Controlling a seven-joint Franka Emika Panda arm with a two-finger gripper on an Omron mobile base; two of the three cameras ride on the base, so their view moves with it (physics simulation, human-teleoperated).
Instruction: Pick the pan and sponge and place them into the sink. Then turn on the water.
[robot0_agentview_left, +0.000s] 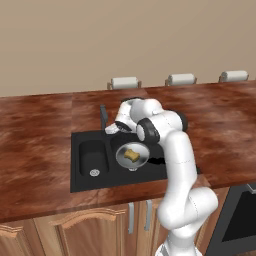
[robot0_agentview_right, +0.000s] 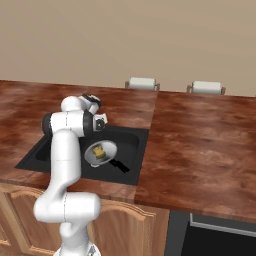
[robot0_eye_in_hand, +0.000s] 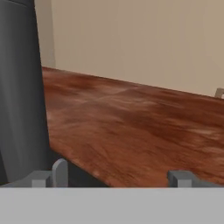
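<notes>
Sponge (robot0_agentview_left: 132, 154) in pan (robot0_agentview_left: 123, 159), in sink (robot0_agentview_left: 80, 138)

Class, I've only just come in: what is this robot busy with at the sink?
The pan already sits in the larger basin of the black sink, with the yellow sponge lying in it. The white arm has its end effector open and empty, up beside the dark grey faucet at the back of the sink. No water is running, so turning on the faucet looks like the step left.

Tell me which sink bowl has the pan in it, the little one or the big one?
The big one. The larger basin, on the right in the left base view, holds the pan with the sponge on it. The small basin shows just its silver drain.
</notes>
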